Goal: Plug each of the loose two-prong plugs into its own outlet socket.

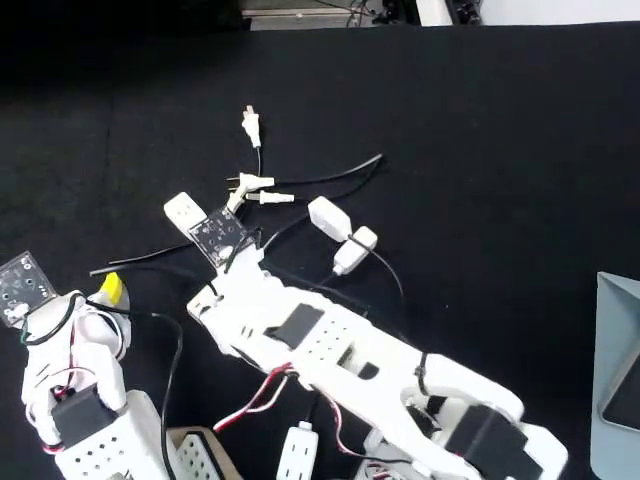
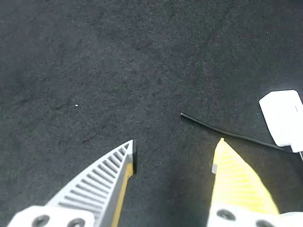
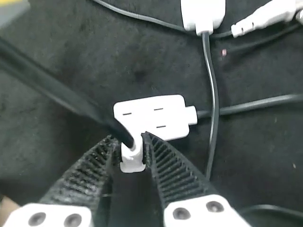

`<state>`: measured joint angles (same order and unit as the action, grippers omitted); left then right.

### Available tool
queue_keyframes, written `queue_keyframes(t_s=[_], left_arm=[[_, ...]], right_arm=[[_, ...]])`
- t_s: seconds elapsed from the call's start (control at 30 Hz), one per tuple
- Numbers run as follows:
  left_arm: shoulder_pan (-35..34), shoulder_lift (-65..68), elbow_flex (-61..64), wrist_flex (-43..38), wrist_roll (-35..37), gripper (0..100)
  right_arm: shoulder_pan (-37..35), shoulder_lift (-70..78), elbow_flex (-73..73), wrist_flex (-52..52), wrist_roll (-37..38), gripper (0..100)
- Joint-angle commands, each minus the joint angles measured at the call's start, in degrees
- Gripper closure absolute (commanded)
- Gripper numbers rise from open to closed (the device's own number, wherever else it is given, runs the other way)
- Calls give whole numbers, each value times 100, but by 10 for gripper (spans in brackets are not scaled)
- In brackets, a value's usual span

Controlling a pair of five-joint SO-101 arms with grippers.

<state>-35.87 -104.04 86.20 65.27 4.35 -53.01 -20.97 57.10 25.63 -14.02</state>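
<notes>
My right gripper (image 3: 129, 138) is shut on a white two-prong plug (image 3: 131, 158) with a thick black cord. The plug sits against the near side of a white outlet block (image 3: 154, 114) that shows three slots; whether the prongs are in, I cannot tell. In the high view that outlet block (image 1: 181, 210) lies under my right gripper. Three loose plugs (image 1: 251, 123) (image 1: 250, 182) (image 1: 272, 198) lie farther back. My left gripper (image 2: 173, 153) hangs open over bare black cloth, near a black cord end (image 2: 208, 125) and a white block (image 2: 282, 117).
Two more white blocks (image 1: 328, 215) (image 1: 355, 250) on black cords lie beside the right arm. A white outlet strip (image 1: 298, 450) rests at the front edge. A grey-blue bin (image 1: 615, 370) stands at the right. Cords cross the cloth around the centre.
</notes>
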Motion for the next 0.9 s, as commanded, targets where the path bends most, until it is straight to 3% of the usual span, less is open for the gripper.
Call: queue_keyframes(t_s=[0.0, 0.87], left_arm=[[-75, -18, -40, -105, 53, 730], [-66, -18, 13, -105, 53, 730]], right_arm=[[-26, 127, -418, -422, -70, 985], [-26, 611, -374, -1196, -26, 985]])
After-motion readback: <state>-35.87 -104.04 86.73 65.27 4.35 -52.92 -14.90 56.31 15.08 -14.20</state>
